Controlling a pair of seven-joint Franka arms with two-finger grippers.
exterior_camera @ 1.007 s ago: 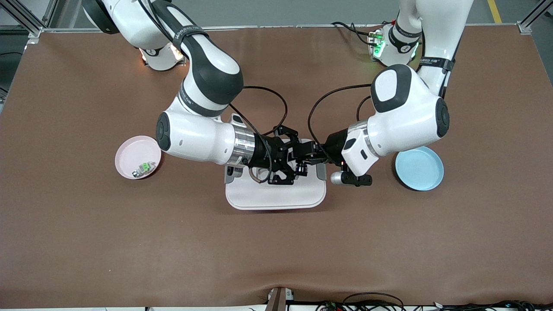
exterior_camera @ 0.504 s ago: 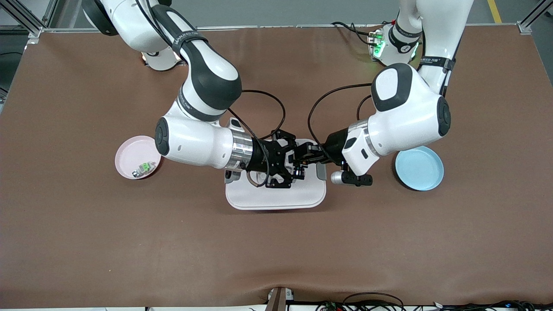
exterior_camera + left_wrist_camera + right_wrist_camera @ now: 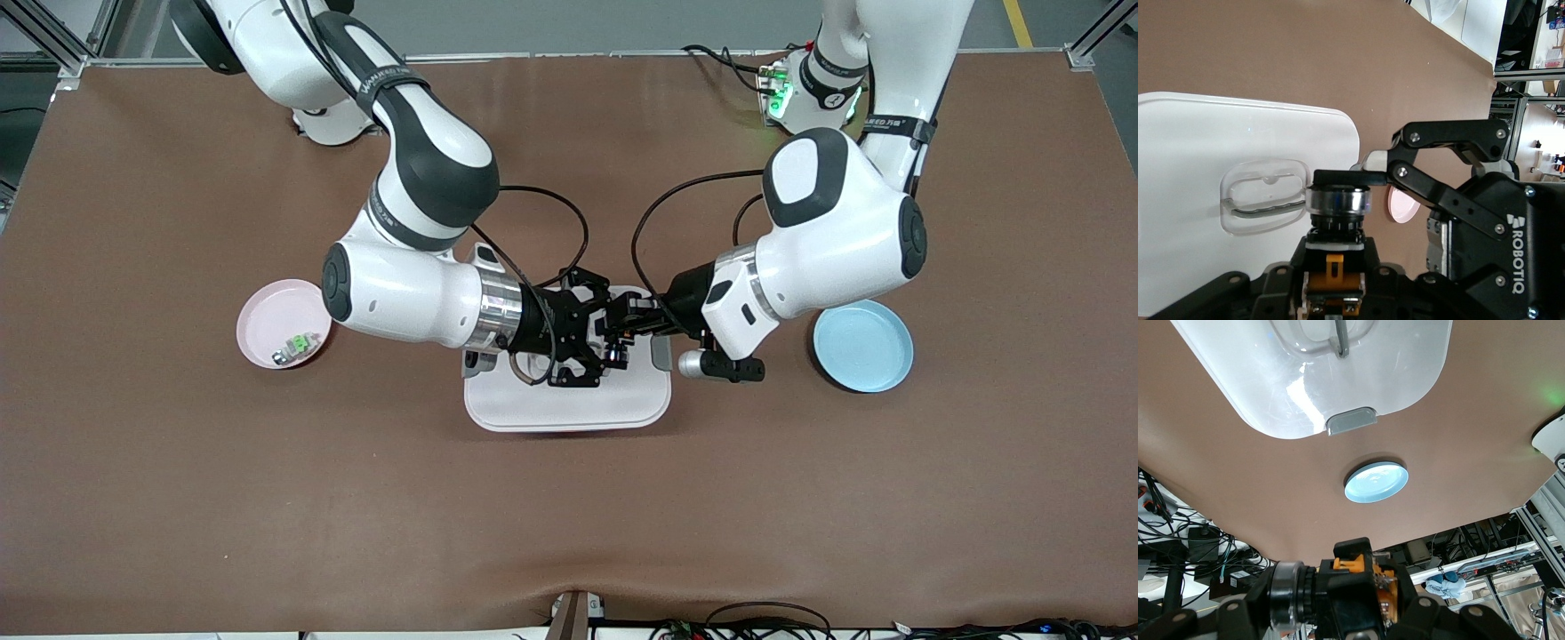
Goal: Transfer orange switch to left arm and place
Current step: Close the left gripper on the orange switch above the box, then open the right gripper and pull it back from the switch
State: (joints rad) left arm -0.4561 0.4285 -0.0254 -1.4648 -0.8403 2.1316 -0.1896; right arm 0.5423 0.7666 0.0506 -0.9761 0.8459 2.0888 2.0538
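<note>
Front view: I find both grippers meeting at frame centre, above the large white lidded box with grey side clips (image 3: 566, 402). The right gripper (image 3: 587, 333) reaches in from the blue-plate end, the left gripper (image 3: 620, 322) from the pink-plate end. The tiny orange-and-black switch with a round black cap (image 3: 615, 352) sits between them in mid-air, over the box lid. The round pink plate (image 3: 267, 322), at centre left of the frame, holds a small green-and-silver component (image 3: 297, 346). The round blue plate (image 3: 876, 338), at centre right, holds nothing that I can see.

Left wrist view: the switch (image 3: 1336, 235) appears low at centre, its cap toward the right gripper (image 3: 1358, 179), one black finger of which lies across the cap. I judge the left gripper (image 3: 1333, 283) closed on the orange body. The box (image 3: 1198, 167) fills the frame's left.

Right wrist view: the switch (image 3: 1355, 577) appears at bottom centre, seated in the right gripper (image 3: 1338, 600). The box (image 3: 1258, 393) is at the top and the blue plate (image 3: 1376, 482) at centre.

Assessment: the handover is in progress, with both grippers clamping the switch. The right gripper's release, the carry and the set-down, probably on the pink plate, remain outstanding.
</note>
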